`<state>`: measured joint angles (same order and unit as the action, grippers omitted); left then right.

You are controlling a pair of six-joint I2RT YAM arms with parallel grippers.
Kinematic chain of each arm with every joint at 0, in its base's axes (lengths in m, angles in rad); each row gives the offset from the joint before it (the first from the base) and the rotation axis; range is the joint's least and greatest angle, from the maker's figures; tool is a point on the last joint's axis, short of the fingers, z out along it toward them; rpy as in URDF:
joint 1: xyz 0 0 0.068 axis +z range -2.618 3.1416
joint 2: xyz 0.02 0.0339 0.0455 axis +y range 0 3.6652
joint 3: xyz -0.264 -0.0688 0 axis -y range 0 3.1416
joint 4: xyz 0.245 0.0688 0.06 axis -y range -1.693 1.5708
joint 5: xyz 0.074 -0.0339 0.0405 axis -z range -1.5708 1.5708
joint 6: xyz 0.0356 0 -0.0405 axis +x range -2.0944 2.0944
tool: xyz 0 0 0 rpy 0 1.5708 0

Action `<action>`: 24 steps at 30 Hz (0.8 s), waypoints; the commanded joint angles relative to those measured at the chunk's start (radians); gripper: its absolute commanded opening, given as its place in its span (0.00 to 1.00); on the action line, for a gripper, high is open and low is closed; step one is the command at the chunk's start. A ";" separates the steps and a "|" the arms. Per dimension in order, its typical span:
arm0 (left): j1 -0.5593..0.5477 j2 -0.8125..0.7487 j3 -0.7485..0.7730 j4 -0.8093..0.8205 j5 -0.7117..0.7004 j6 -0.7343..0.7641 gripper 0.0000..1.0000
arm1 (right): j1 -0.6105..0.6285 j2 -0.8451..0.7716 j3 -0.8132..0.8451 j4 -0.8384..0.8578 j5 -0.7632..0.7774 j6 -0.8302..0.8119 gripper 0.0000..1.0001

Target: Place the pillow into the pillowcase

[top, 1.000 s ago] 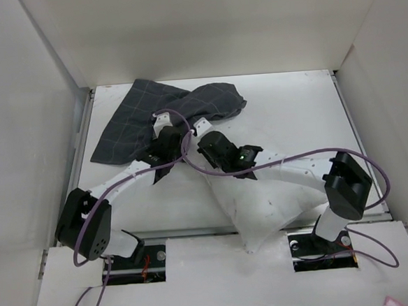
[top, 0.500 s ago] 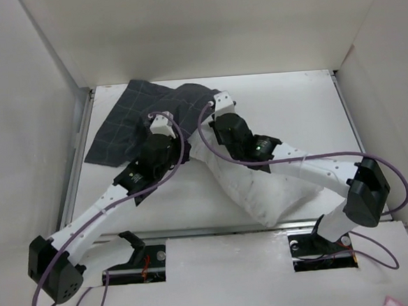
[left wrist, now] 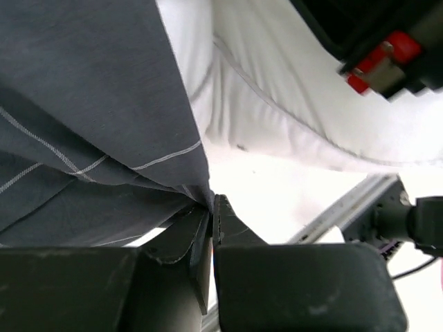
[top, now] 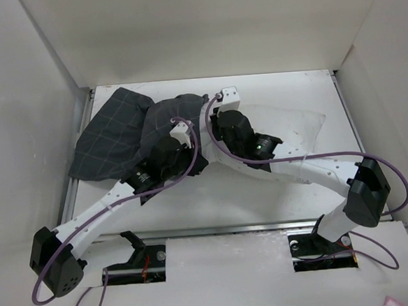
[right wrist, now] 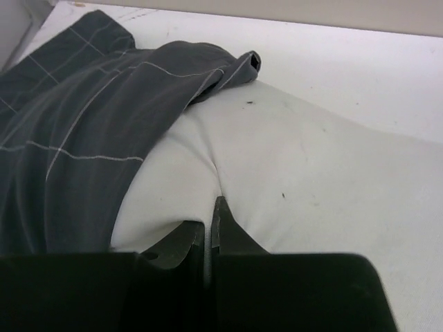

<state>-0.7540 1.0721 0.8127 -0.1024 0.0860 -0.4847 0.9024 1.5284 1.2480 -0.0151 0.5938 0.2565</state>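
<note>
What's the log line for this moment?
left hand: shut on pillowcase | right hand: shut on pillow | pillowcase: over one pillow end | pillow: mostly uncovered

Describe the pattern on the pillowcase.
Dark grey pillowcase with a thin light windowpane grid; clearest in the right wrist view.

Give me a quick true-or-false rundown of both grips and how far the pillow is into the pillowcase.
The left fingers pinch the pillowcase. True.
The right fingers stand open above the pillow. False: they are shut on a fold of the pillow.
The pillowcase lies over one end of the pillow. True.
The pillow is wholly covered. False: most of it is bare.
</note>
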 commanded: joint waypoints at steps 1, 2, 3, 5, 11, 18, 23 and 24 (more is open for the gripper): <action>-0.027 -0.058 0.002 0.038 0.136 -0.031 0.00 | -0.008 -0.024 0.027 0.261 0.041 0.119 0.00; -0.027 -0.076 0.002 0.055 0.150 -0.031 0.00 | -0.008 -0.013 0.027 0.242 0.064 0.138 0.00; -0.027 -0.116 0.002 0.067 0.168 -0.031 0.00 | -0.008 0.015 0.027 0.231 0.078 0.151 0.00; -0.027 -0.155 0.011 0.090 0.218 -0.031 0.00 | -0.008 0.042 0.027 0.219 0.078 0.181 0.00; -0.027 -0.207 0.037 0.089 0.181 -0.067 0.00 | -0.008 0.085 -0.016 0.195 -0.127 0.254 0.00; -0.027 -0.078 0.016 0.029 0.036 -0.101 0.00 | -0.008 0.066 -0.101 0.212 -0.291 0.213 0.12; -0.027 -0.099 0.026 -0.103 -0.182 -0.149 0.00 | -0.008 -0.045 -0.090 0.066 -0.272 0.032 0.38; -0.012 -0.122 0.026 -0.120 -0.207 -0.149 0.00 | -0.008 -0.100 -0.100 0.046 -0.259 -0.023 0.52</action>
<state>-0.7719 1.0103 0.8112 -0.2005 0.0040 -0.5915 0.8906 1.5517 1.1465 0.0544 0.3313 0.3531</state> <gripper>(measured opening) 0.007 0.475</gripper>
